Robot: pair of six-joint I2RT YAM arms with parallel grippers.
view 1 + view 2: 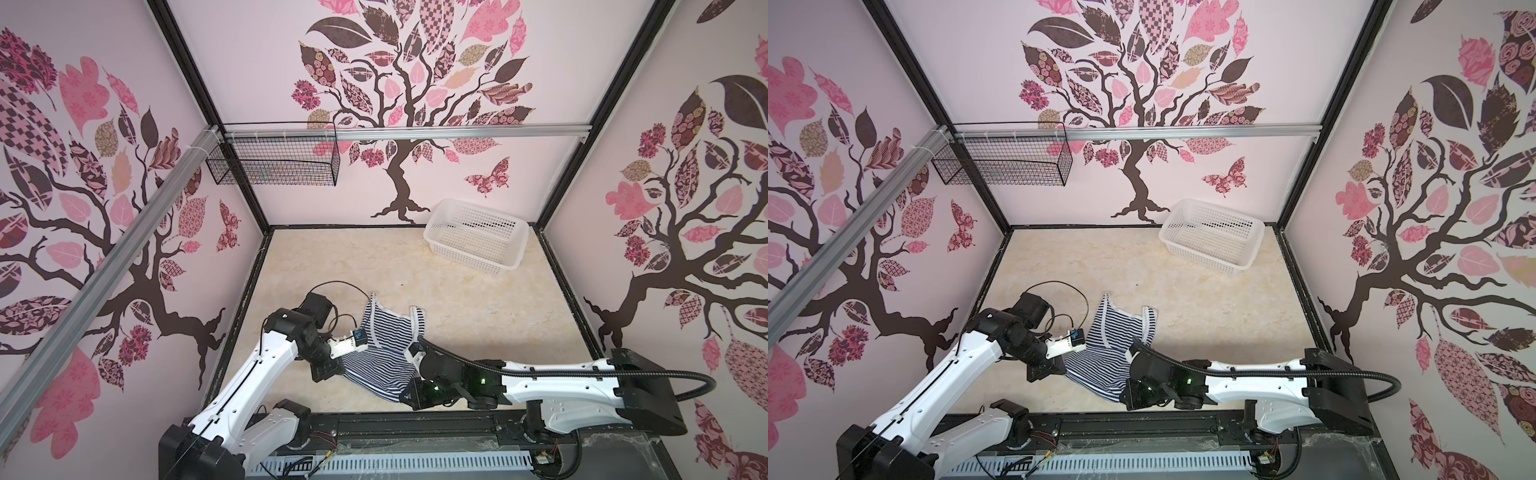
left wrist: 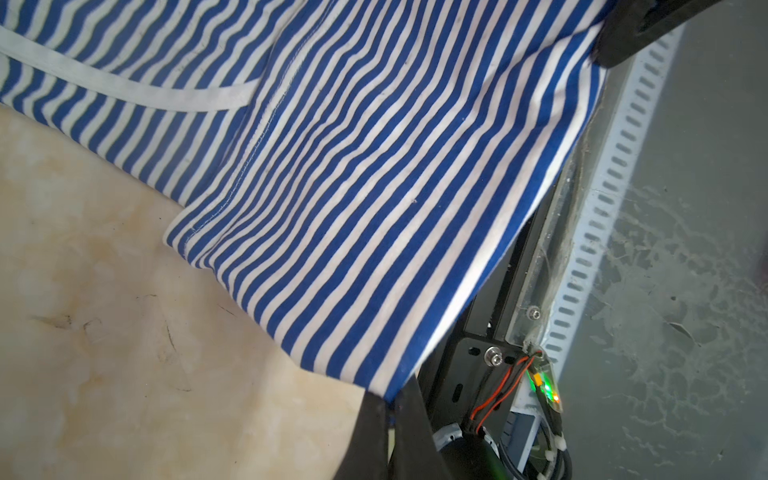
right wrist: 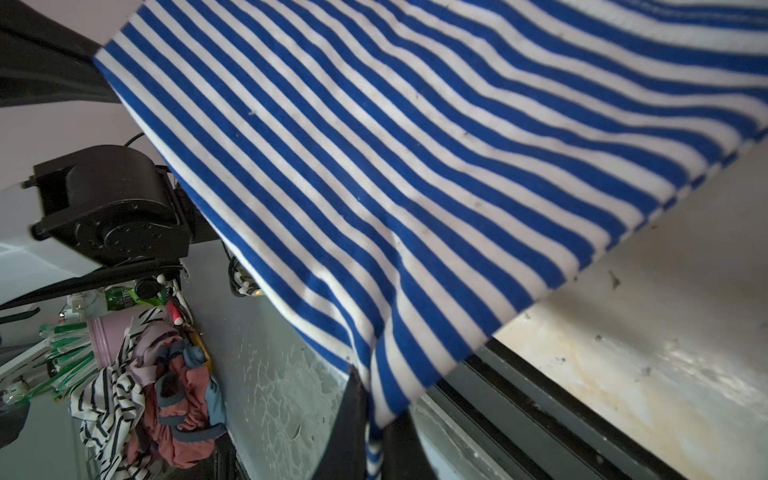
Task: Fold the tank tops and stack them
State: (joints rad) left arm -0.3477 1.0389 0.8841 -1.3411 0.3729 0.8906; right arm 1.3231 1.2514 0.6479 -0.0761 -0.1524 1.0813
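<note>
Two closed grippers held one top (image 1: 384,328): left gripper (image 2: 392,405) and right gripper (image 3: 371,399) each pinched a hem corner, stretching it above the table's (image 1: 457,299) near edge, straps trailing onto it.

No writing can be read. A small white mark (image 1: 285,316) on the black arm joint (image 1: 293,328) left of the tank top (image 1: 388,328) is too small to make out. The green bottle (image 3: 118,297) beyond the tank top shows only blur.
</note>
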